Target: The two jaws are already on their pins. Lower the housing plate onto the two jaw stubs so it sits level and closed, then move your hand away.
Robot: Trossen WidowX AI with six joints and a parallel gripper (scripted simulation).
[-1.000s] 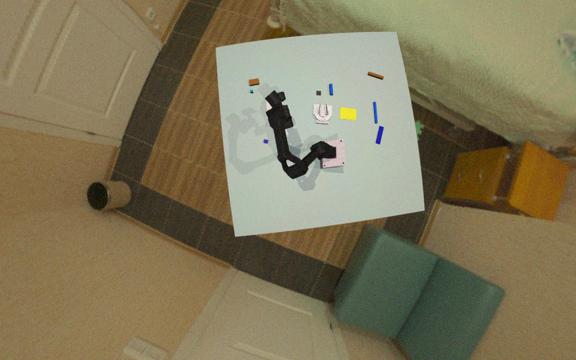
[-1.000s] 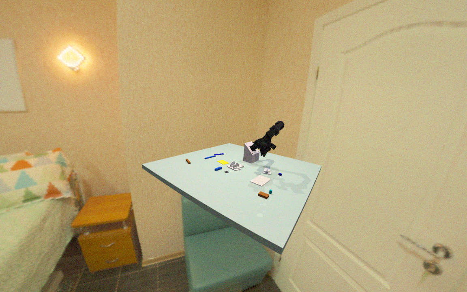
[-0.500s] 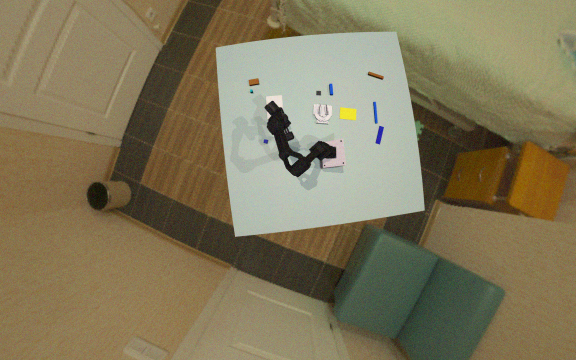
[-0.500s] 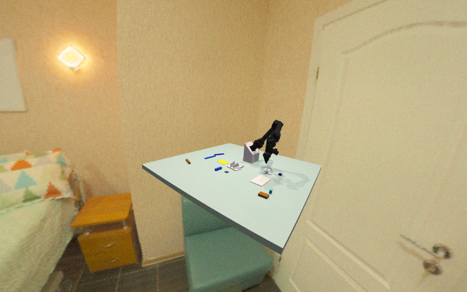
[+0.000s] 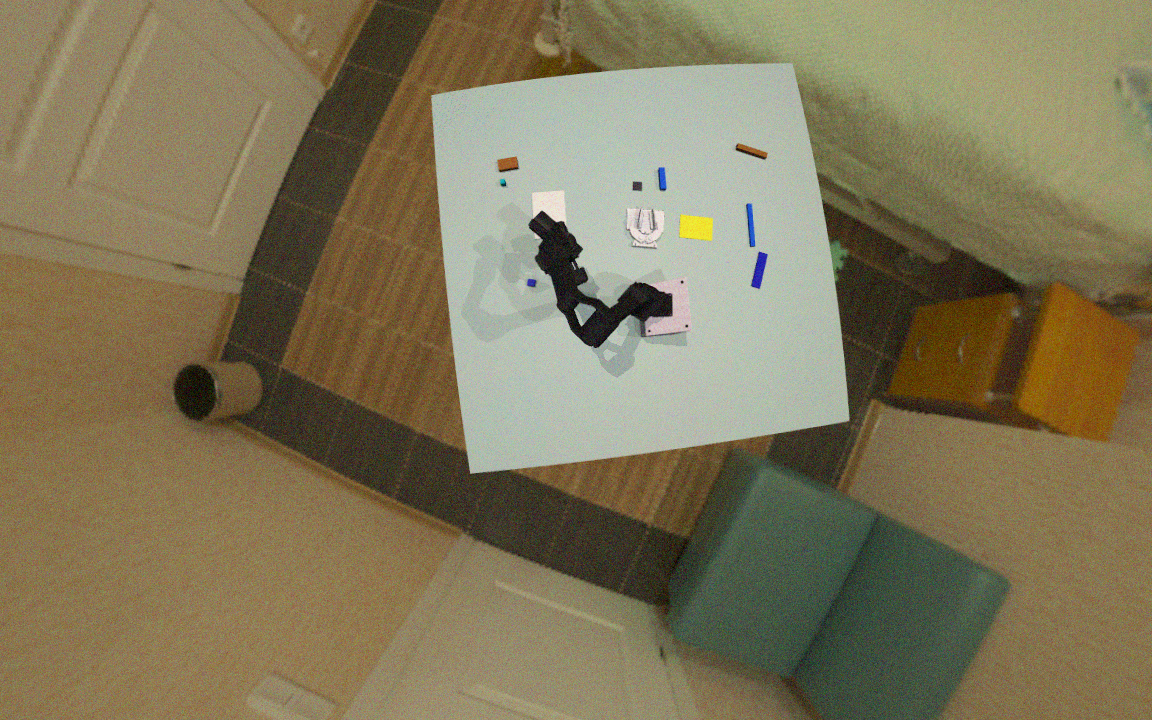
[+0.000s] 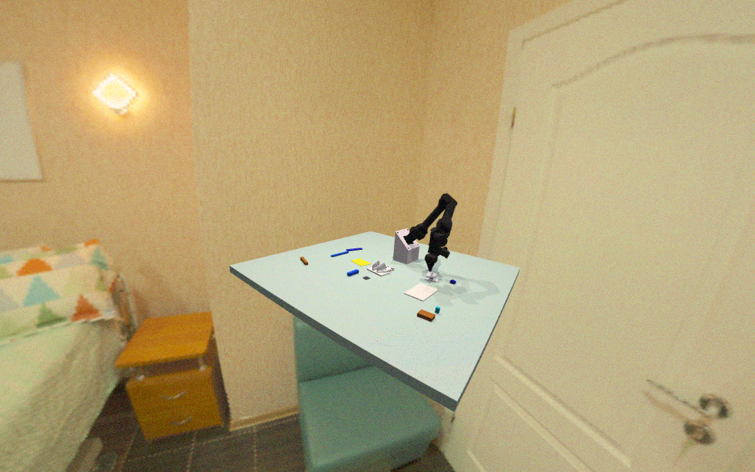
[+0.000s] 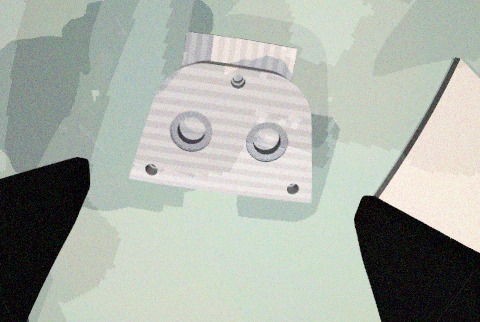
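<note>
The housing plate (image 7: 230,162) (image 6: 432,278) is pale, with two ringed round openings, smaller holes and a raised strip along one edge. It lies on the table, away from the jaws. In the top view the arm hides it. My gripper (image 7: 226,194) (image 6: 430,271) is open and points down over the housing plate, one finger at each side in the wrist view, neither touching it there. The base with the two jaws (image 5: 644,229) (image 6: 380,269) stands mid-table, its jaws side by side. The small stubs are too small to make out.
A white square sheet (image 5: 549,204) (image 6: 421,292) (image 7: 435,157) lies beside the housing plate. A small blue cube (image 5: 531,282) (image 6: 453,281) is close by. A yellow sheet (image 5: 695,227) (image 6: 360,262) lies past the jaws. Brown and blue blocks lie farther out. The arm's pedestal (image 5: 680,317) (image 6: 405,252) stands behind.
</note>
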